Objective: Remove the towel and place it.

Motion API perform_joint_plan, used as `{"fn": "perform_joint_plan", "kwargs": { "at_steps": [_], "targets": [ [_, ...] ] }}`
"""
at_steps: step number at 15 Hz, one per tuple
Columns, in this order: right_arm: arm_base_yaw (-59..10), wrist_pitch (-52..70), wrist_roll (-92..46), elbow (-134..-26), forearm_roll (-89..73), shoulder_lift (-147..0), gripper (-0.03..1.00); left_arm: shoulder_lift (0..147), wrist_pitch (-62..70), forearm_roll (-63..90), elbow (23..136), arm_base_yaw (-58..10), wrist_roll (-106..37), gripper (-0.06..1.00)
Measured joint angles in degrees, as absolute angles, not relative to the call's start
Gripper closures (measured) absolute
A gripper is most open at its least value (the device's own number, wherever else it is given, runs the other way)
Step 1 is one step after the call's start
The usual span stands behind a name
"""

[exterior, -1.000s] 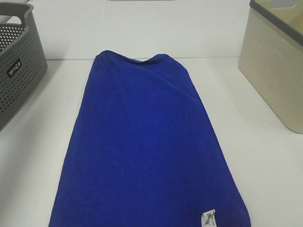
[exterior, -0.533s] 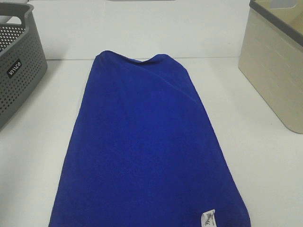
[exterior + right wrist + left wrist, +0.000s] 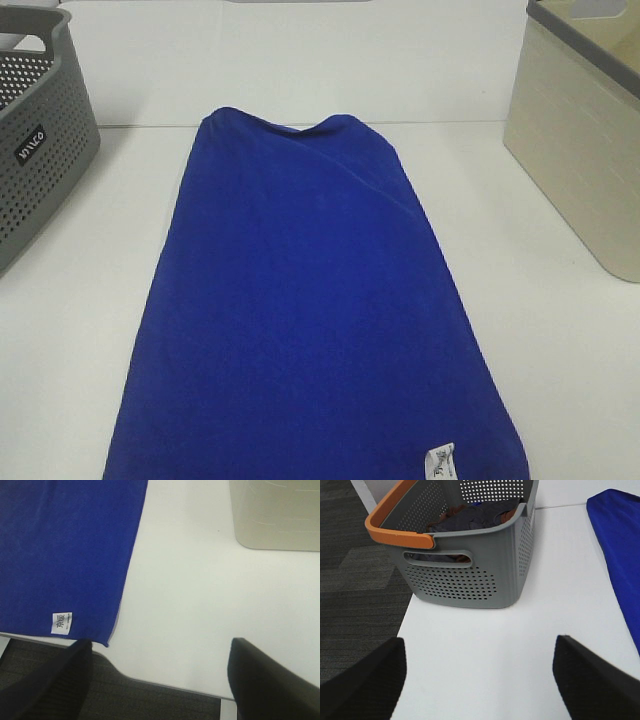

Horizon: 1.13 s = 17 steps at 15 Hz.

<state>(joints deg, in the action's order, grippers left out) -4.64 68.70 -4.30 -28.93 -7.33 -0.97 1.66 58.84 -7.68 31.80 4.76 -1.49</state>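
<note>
The royal-blue towel (image 3: 310, 310) lies spread lengthwise down the middle of the white table (image 3: 560, 350), its small white tag (image 3: 441, 462) at the near right corner. Neither gripper shows in the exterior high view. My left gripper (image 3: 479, 677) hovers open over bare table in front of the grey basket, with one edge of the towel (image 3: 620, 550) off to the side. My right gripper (image 3: 157, 675) is open too, above the table's front edge, beside the towel (image 3: 65, 545) corner that carries the tag (image 3: 61, 623). Nothing sits between either pair of fingers.
A grey perforated basket (image 3: 40, 140) with an orange handle (image 3: 395, 527) stands at the left and holds dark clothes (image 3: 475, 517). A beige basket (image 3: 580, 140) stands at the right. Dark carpet (image 3: 355, 590) lies beyond the table's edges.
</note>
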Motion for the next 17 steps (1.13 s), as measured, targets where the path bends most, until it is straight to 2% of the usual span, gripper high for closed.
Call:
{"fn": "perform_joint_plan", "kwargs": {
  "at_steps": [5, 17],
  "targets": [
    [-4.64, 63.94, -4.13, -26.24, -3.72, 0.23, 0.23, -0.34, 61.59, -5.27, 29.79, 4.76, -3.15, 0.18],
    [-4.64, 63.77, -4.07, -25.95, -3.67, 0.23, 0.23, -0.34, 61.59, -4.13, 29.68, 4.76, -4.13, 0.18]
  ]
}}
